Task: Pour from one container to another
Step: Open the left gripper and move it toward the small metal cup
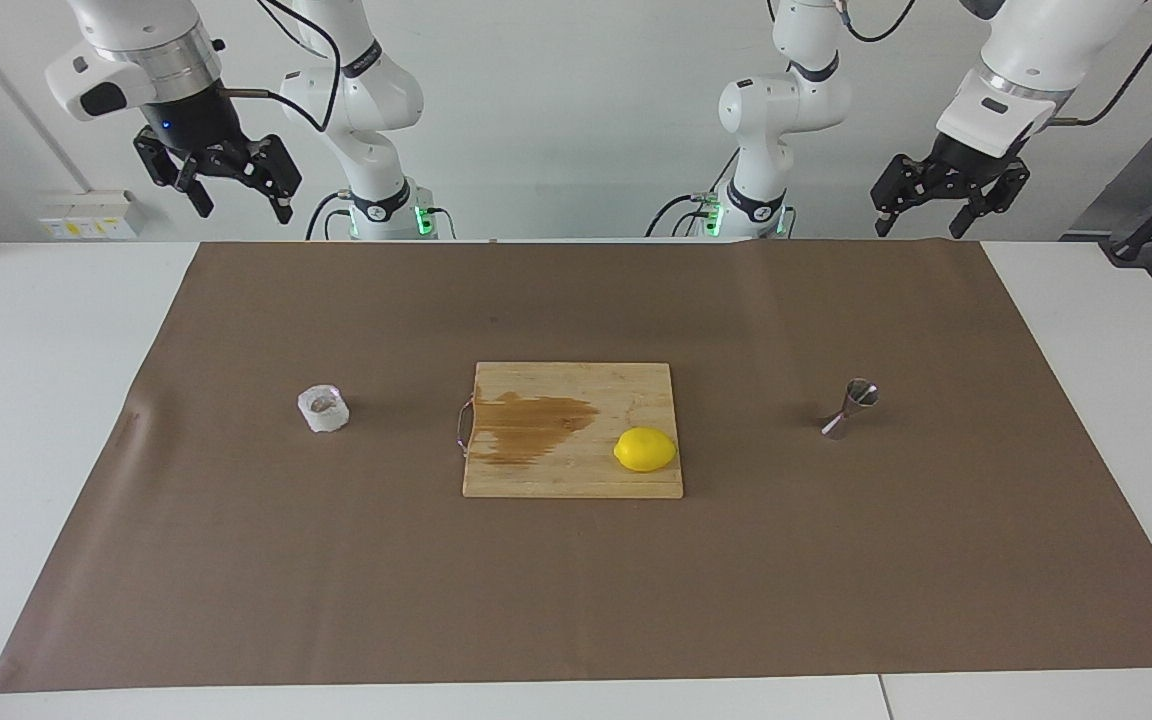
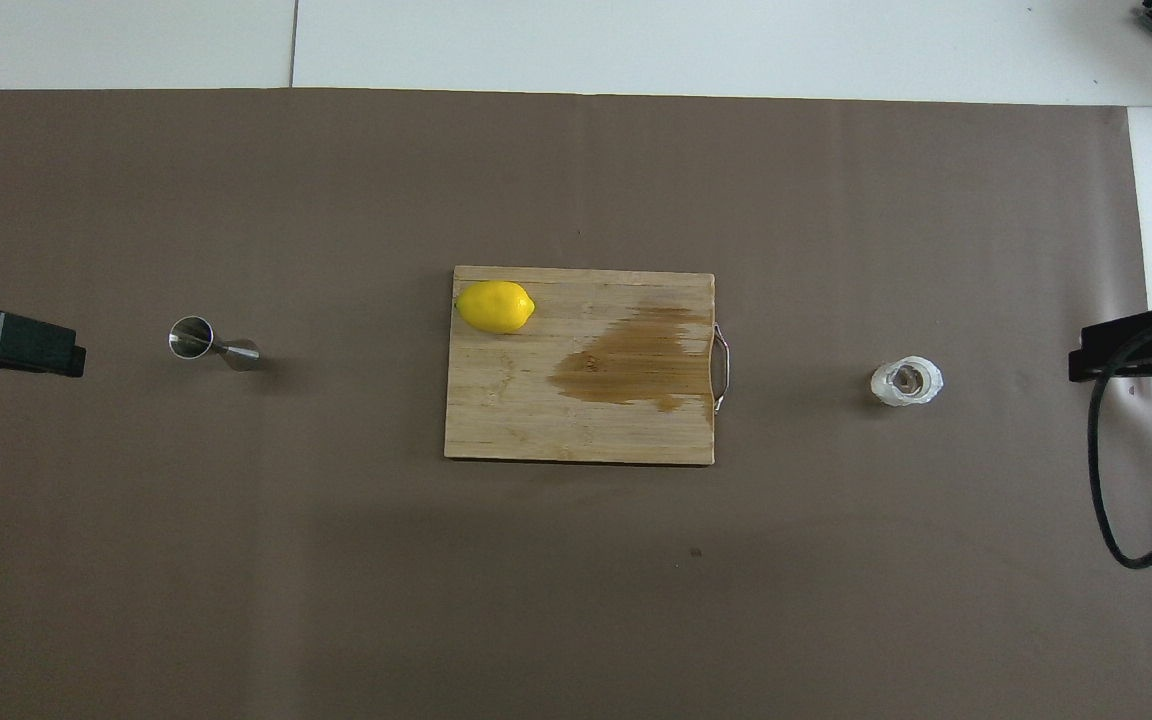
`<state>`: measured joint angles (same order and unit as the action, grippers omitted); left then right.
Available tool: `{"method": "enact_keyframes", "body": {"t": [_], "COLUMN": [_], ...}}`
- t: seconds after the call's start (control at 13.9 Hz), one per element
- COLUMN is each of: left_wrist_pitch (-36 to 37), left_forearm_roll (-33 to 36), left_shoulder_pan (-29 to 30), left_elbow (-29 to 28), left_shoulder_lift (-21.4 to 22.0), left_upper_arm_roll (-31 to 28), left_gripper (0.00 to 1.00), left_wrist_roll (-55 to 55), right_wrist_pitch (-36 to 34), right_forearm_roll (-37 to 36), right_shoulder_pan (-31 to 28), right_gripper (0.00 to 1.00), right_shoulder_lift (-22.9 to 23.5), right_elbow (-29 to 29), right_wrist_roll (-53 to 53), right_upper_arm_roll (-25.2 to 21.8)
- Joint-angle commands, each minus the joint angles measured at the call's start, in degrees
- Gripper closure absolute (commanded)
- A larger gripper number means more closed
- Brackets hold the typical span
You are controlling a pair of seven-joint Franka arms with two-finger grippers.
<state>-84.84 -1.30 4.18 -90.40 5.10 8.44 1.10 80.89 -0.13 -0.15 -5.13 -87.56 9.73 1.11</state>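
The whitish crinkled cup [image 1: 323, 409] stands on the brown mat toward the right arm's end of the table; it also shows in the overhead view [image 2: 906, 381]. The steel jigger [image 1: 852, 407] stands upright toward the left arm's end; in the overhead view [image 2: 212, 343] it looks stretched sideways. My right gripper [image 1: 236, 185] hangs open and empty high above the cup's end of the table, well apart from the cup. My left gripper [image 1: 946, 205] hangs open and empty high above the jigger's end of the table. Both arms wait.
A wooden cutting board [image 1: 573, 475] with a brown wet stain and a metal handle lies in the middle of the mat [image 1: 236, 560]. A yellow lemon [image 1: 645, 449] lies on the board's corner farther from the robots, toward the jigger.
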Motion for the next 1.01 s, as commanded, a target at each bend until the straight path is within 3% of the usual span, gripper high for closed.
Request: {"method": "enact_keyframes", "body": {"t": [0.0, 0.58, 0.94], "left_wrist_pitch": [-1.0, -0.2, -0.2], "left_forearm_roll": [0.9, 0.9, 0.9], "left_shoulder_pan": [-0.1, 0.5, 0.4], "left_elbow": [-1.4, -1.8, -1.9], "left_shoulder_lift": [1.2, 1.4, 1.4], "left_upper_arm_roll": [0.1, -0.3, -0.3], "left_gripper": [0.00, 0.00, 0.00], "left_wrist_roll": [0.1, -0.4, -0.4], "right_wrist_pitch": [0.2, 3.0, 3.7], "right_forearm_roll": [1.8, 1.9, 2.6], "right_shoulder_pan": [-2.7, -4.0, -1.5], "right_gripper": [0.00, 0.00, 0.00], "right_shoulder_lift": [-1.6, -1.3, 0.5], "right_elbow": [-1.8, -2.1, -1.3], "right_wrist_roll": [-1.7, -2.4, -2.4], "right_upper_arm_roll": [0.1, 0.7, -2.0]}}
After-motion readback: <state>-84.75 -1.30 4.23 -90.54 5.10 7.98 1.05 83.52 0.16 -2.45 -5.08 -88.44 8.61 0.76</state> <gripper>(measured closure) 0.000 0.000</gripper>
